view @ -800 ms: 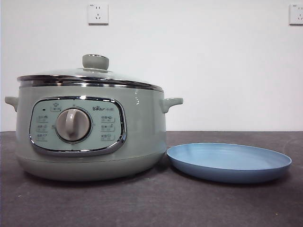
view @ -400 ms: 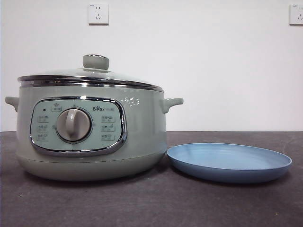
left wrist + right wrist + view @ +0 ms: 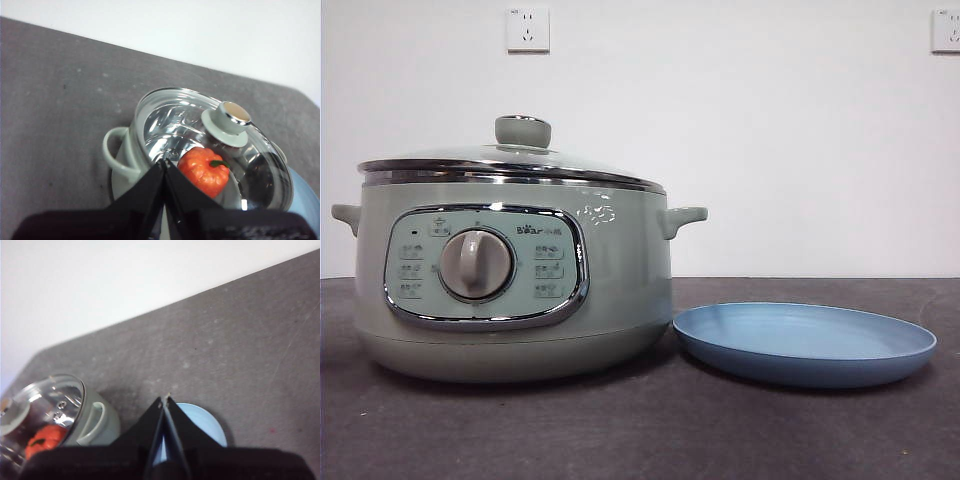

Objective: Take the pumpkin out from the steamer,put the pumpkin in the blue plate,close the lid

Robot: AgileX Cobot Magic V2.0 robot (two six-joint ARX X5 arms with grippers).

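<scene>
The pale green steamer (image 3: pixel 510 290) stands at the left of the table with its glass lid (image 3: pixel 510 160) on. The light blue plate (image 3: pixel 805 340) lies empty just to its right. The orange pumpkin (image 3: pixel 204 171) lies inside the pot, seen through the lid (image 3: pixel 220 145) in the left wrist view and also in the right wrist view (image 3: pixel 44 440). My left gripper (image 3: pixel 164 162) is shut and empty, raised on the near side of the steamer. My right gripper (image 3: pixel 164 400) is shut and empty, raised on the near side of the plate (image 3: pixel 200 425). Neither arm shows in the front view.
A dark grey tabletop (image 3: pixel 640 430) runs under everything, with a white wall behind. Two wall sockets (image 3: pixel 527 28) sit high on the wall.
</scene>
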